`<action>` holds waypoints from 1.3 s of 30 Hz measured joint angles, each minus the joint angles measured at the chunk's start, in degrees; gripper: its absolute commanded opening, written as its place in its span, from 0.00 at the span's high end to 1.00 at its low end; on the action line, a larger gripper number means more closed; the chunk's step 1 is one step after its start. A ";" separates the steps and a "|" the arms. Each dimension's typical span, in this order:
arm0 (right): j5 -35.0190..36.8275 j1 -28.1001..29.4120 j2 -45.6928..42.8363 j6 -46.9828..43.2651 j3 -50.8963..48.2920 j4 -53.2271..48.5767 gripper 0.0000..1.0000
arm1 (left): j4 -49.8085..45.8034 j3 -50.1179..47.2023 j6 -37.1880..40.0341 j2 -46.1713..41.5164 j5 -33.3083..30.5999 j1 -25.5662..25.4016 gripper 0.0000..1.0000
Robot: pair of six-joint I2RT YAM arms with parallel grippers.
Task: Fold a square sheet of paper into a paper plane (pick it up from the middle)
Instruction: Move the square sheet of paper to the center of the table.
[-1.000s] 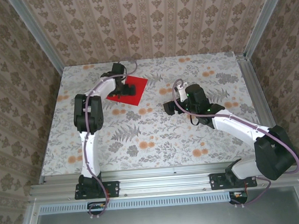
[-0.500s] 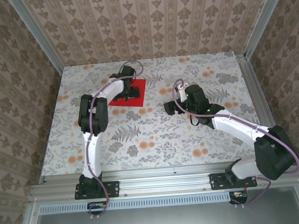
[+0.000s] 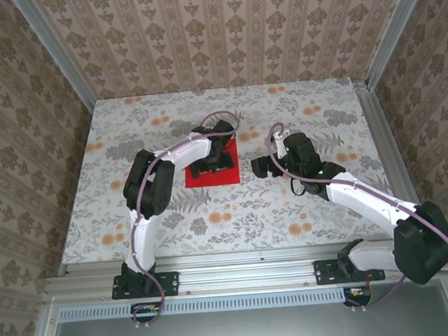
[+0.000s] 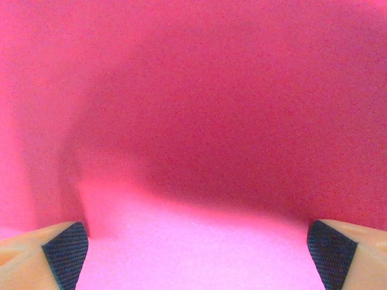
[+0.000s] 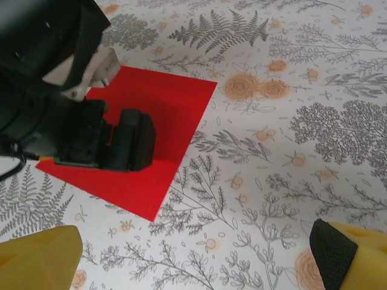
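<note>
Red, thin and limp, the sheet of paper [image 3: 226, 175] lies flat mid-table [image 3: 135, 213]. It will likely slide and crease easily, so pinch its middle. The left gripper [image 3: 212, 166] sits over that middle, spread wide and empty; the right gripper [image 3: 261, 165], just beside, is likewise.

The left arm [image 3: 169, 152] bent toward the centre, left fingers [image 4: 63, 254] spread wide; right fingers [image 5: 332, 251] stood equally wide, aimed leftward.

tabletop [image 3: 319, 207]: pale surface printed with grey ferns and small orange flowers
walls [image 3: 230, 37]: beige patterned wallpaper on three sides
frame rail [image 3: 247, 276]: silver metal, along the near edge
corner posts [image 3: 56, 53]: silver metal, at both back corners
</note>
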 measured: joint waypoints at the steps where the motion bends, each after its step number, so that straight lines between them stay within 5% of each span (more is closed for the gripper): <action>1: 0.00 0.00 -0.57 0.17 -0.02 -0.66 0.00 | -0.46 0.13 -1.36 0.00 0.17 -1.03 0.00; 12: -2.47 0.02 -11.87 2.19 -3.23 -11.10 0.00 | -4.92 2.49 -12.13 0.02 1.36 -11.72 0.00; 23: -7.69 0.17 -22.40 5.46 -7.19 -20.09 0.00 | -6.80 3.98 -16.61 -0.55 0.52 -15.37 0.00; 32: -7.04 5.70 -19.93 12.09 -6.95 -19.67 0.00 | -1.09 -10.14 1.14 -17.90 -2.51 -9.40 0.00; 39: 1.11 12.61 -10.23 19.32 -1.38 -19.26 0.00 | 6.40 -24.44 18.01 -32.48 5.64 1.18 0.00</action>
